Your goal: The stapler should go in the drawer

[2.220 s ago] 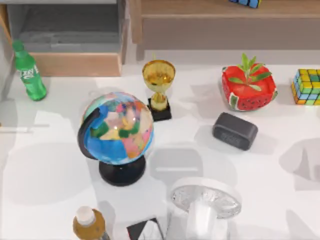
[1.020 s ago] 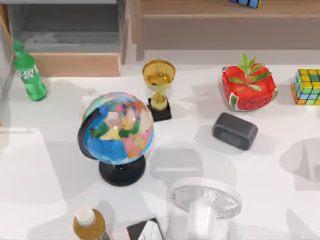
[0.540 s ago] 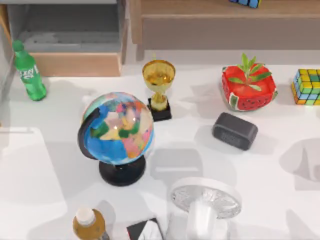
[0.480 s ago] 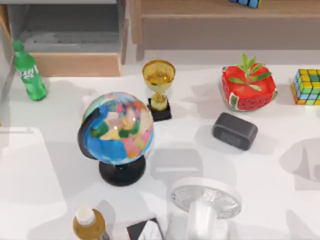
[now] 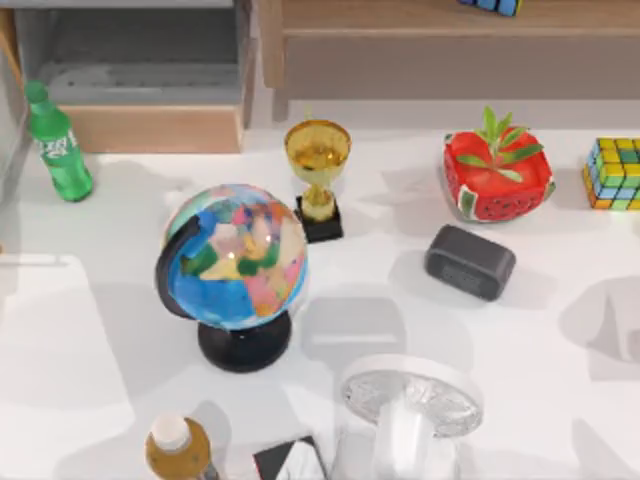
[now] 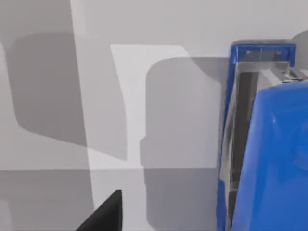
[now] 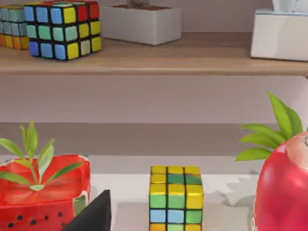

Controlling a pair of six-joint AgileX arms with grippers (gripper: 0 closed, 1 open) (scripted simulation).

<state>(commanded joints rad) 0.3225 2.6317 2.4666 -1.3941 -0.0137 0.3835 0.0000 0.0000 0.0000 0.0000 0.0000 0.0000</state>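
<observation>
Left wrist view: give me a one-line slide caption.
Close on the blue stapler lying on the white table, a dark fingertip of the left gripper at the frame's edge.

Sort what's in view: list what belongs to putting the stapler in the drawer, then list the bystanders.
Job:
stapler, close under the left wrist camera
drawer, open, top view's upper left

Bystanders:
globe
trophy
green bottle
dark grey block
watermelon planter
colour cube

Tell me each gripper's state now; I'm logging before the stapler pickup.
Left gripper: cannot be told, beside the stapler.
Right gripper: cannot be told.
</observation>
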